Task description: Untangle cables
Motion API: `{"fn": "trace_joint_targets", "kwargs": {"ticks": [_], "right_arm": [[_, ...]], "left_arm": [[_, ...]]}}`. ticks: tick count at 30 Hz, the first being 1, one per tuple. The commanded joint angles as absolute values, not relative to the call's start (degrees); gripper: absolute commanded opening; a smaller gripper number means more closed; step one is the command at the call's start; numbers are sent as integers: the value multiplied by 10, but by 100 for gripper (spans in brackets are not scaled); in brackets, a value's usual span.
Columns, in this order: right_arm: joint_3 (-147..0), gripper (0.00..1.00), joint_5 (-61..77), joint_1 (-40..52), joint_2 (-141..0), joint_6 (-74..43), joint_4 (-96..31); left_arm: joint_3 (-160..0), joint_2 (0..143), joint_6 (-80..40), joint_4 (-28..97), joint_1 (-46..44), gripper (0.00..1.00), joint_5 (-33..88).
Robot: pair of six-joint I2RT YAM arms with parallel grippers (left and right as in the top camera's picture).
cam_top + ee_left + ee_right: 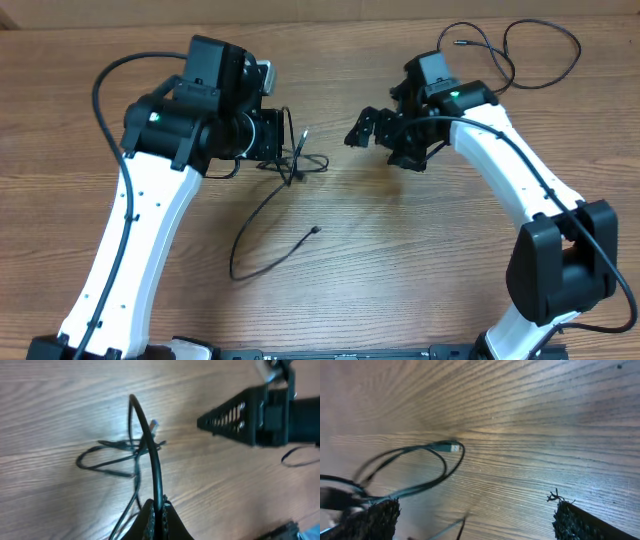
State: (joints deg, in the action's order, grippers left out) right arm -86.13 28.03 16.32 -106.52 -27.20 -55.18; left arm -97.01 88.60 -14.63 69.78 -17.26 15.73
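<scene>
The left gripper (158,510) is clamped on one thin black flexible cord (155,472) of the small knotted bundle of cables (293,165), which hangs from it above the wood-grain table (420,260). The right gripper (472,512) stands wide and empty nearby, so pulling with nothing pinning the knot would likely tighten or drag the whole bundle, and its silvery plug end (154,424) could snag in a loop. I count two grippers, one knotted bundle of seemingly two cords, and one separate black looped cable (530,55) at the far right.

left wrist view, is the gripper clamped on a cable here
Yes, the left gripper is shut and a black cable comes out from between its fingertips, arching away toward the tangle.
</scene>
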Motion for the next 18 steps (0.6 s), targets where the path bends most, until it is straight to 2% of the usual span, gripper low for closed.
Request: {"fn": "trace_joint_targets", "kwargs": {"ticks": [1,7,18], "right_arm": [[-858,100,323,157,-1065,-265,-544],[-858,100,307,187,-1065,-250,-546],[-858,100,150,232,-1065,-286,-582]], "left_arm": [[-982,896,-87,692,-187,4,249],[-982,897,-81,668,-200,4,271],[-992,887,-93,653,-198,4,320]]}}
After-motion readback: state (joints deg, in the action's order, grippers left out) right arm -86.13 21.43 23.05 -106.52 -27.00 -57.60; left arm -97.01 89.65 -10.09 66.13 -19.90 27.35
